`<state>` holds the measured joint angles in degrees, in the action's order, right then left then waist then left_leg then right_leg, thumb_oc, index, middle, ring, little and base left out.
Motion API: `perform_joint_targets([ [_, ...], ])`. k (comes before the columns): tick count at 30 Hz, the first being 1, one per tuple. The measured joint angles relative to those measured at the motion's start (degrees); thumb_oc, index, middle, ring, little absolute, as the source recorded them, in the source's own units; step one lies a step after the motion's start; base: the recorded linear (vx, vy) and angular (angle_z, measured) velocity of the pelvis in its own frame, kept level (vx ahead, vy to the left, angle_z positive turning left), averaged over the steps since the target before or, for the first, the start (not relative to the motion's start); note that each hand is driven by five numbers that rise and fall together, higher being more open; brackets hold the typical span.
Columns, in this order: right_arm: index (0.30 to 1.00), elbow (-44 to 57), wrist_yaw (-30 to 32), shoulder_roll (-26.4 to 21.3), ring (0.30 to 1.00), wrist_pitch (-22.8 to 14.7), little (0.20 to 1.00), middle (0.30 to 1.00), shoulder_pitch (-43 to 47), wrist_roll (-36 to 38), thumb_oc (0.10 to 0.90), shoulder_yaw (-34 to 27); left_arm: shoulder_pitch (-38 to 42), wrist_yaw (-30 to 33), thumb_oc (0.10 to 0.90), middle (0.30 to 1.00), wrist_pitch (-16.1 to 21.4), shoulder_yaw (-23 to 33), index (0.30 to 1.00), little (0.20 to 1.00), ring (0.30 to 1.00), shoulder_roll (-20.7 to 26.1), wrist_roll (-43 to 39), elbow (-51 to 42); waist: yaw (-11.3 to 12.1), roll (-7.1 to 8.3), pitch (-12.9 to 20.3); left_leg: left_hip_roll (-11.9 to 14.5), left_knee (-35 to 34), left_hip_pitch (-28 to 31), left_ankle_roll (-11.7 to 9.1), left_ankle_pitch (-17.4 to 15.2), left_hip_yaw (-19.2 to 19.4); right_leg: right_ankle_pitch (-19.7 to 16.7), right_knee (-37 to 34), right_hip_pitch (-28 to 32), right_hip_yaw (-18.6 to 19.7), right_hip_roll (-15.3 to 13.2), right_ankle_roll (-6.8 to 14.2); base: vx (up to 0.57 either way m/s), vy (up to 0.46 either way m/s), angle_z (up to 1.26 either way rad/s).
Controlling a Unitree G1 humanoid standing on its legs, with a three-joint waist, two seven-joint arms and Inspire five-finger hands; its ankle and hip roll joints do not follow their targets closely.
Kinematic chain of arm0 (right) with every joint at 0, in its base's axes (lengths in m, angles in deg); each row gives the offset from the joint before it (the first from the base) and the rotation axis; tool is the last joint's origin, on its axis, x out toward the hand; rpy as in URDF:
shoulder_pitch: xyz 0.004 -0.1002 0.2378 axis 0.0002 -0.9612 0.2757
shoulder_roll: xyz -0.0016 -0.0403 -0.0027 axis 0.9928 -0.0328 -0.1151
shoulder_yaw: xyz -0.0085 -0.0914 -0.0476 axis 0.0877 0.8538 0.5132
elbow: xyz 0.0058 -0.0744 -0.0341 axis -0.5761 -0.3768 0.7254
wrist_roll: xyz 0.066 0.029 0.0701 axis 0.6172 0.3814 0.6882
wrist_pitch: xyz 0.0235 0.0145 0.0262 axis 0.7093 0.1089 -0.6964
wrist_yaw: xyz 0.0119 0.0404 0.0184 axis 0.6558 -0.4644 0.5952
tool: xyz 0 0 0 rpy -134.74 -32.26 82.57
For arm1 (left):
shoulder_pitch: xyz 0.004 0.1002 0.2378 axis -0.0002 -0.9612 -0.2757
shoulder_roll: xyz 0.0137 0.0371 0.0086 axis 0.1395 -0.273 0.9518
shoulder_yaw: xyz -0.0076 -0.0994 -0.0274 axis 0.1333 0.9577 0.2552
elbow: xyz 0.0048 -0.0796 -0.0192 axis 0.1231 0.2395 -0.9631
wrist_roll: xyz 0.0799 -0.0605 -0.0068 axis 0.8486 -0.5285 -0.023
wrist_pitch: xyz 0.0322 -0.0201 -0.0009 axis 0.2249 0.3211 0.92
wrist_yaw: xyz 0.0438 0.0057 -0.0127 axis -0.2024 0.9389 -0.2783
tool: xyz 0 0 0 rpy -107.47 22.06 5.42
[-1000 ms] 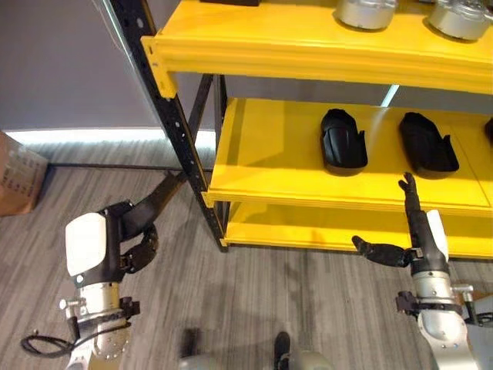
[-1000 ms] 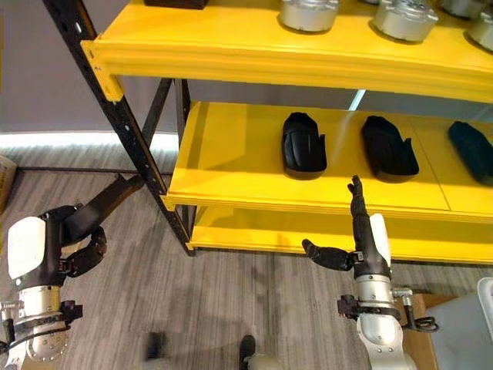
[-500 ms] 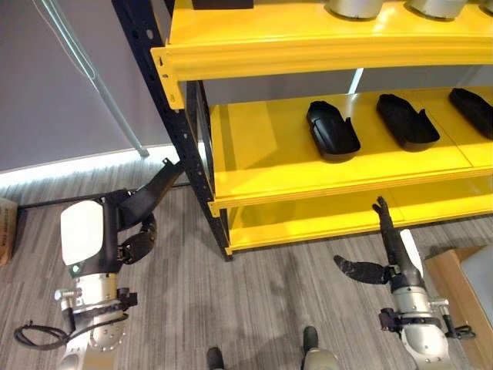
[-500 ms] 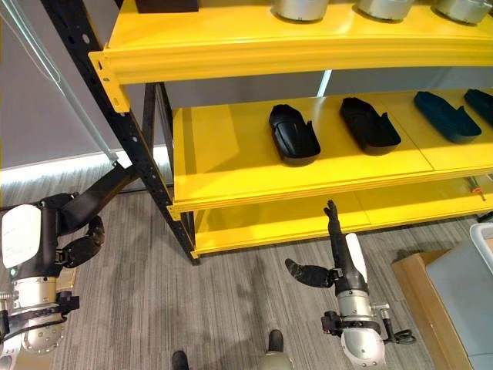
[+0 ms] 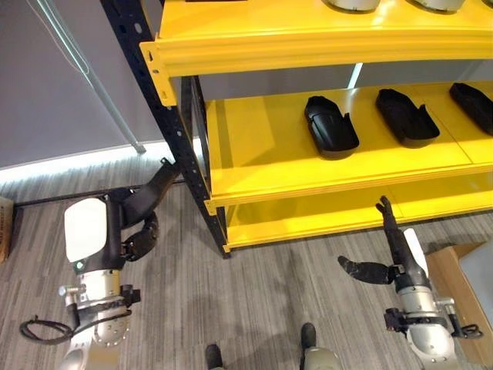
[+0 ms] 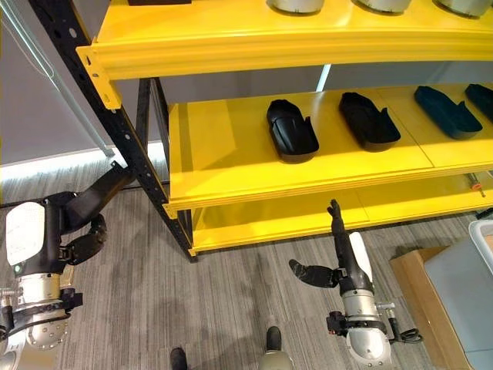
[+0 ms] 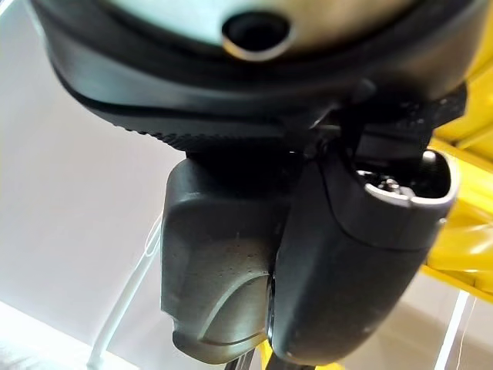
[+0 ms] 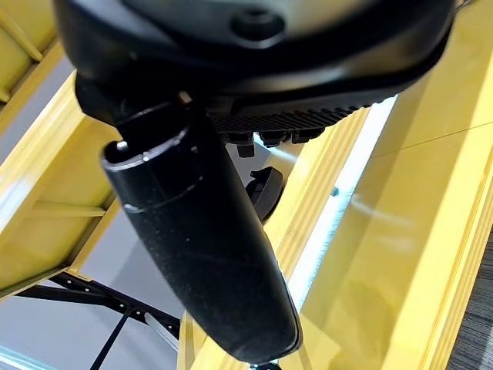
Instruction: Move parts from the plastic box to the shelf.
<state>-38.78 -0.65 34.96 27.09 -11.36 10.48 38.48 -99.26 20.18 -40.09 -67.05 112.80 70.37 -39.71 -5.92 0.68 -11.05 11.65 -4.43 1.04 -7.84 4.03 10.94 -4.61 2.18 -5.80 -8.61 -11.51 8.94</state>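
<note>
Left eye view is showing you both hands hanging in front of the yellow shelf [image 5: 308, 166]: your right hand [image 5: 397, 254] is holding its fingers straight with the thumb spread, while your left hand [image 5: 135, 223] is gripping a long black part that sticks out. Black parts [image 5: 330, 127] are already lying on the middle level. What is probably the plastic box [image 6: 466, 289] is sitting at your right, so you are needing to turn there, keeping the right hand spread.
</note>
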Motion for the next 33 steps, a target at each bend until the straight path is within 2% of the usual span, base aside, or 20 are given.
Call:
perform_joint_targets([
  [6,1.000,-2.7,0.2,0.4,1.000,0.5,1.000,1.000,0.1,-1.1,0.900,0.0,-0.7,-1.8,0.400,0.300,-0.1,-1.3,0.300,0.300,0.300,2.8,0.1,2.5,0.0,0.19,0.0,-0.2,0.0,0.2,0.0,-0.1,0.4,0.0,-0.1,0.0,0.3,0.0,0.1,0.00,0.008,-0.03],
  [11,1.000,-3.8,0.2,0.4,1.000,0.7,1.000,1.000,0.3,-2.2,0.900,0.0,-2.7,-4.9,0.400,0.300,0.4,-4.7,0.300,0.300,0.300,4.6,1.2,6.9,-0.3,0.20,0.0,-0.2,0.0,0.2,0.0,-0.1,0.8,-0.9,-1.5,0.3,0.4,-0.1,0.1,0.00,0.004,-0.06],
  [13,1.000,-3.8,0.2,0.5,1.000,1.0,1.000,1.000,0.9,-2.2,0.900,-0.1,-4.2,-7.3,0.400,0.300,3.0,-8.9,0.300,0.300,0.300,4.8,2.9,7.4,-0.9,0.20,0.0,-0.1,0.0,0.3,-0.1,-0.1,1.3,-1.6,-2.6,0.4,0.5,0.0,0.0,-0.01,0.012,-0.14],
  [16,1.000,-3.8,0.2,0.6,1.000,1.5,1.000,1.000,1.0,-2.2,0.900,0.0,-4.3,-8.2,0.400,0.300,4.8,-10.8,0.300,0.300,0.300,4.8,3.1,7.5,-1.8,0.19,0.0,0.0,0.0,0.3,-0.1,-0.1,1.3,-2.0,-3.2,0.7,0.6,0.3,-0.1,0.00,0.006,-0.03],
  [27,1.000,-3.8,0.2,0.8,1.000,2.1,1.000,1.000,0.0,-4.5,0.900,-1.0,-3.5,-11.0,0.400,0.300,5.5,-11.4,0.300,0.300,0.300,6.0,5.0,7.0,-3.7,-1.18,0.0,0.1,-0.1,1.4,-0.2,-0.1,3.0,-3.5,-5.2,1.4,2.1,0.8,-0.3,0.00,0.006,-0.08],
  [33,1.000,-3.8,1.5,1.3,1.000,2.5,1.000,1.000,-1.0,-4.5,0.900,-2.2,-1.2,-11.0,0.400,0.300,5.6,-11.3,0.300,0.300,0.300,5.1,4.4,2.0,-4.0,-1.18,0.0,0.2,-0.1,2.2,-0.2,-0.1,4.3,-3.7,-5.2,1.3,3.5,0.9,-0.1,0.00,-0.005,-0.10],
])
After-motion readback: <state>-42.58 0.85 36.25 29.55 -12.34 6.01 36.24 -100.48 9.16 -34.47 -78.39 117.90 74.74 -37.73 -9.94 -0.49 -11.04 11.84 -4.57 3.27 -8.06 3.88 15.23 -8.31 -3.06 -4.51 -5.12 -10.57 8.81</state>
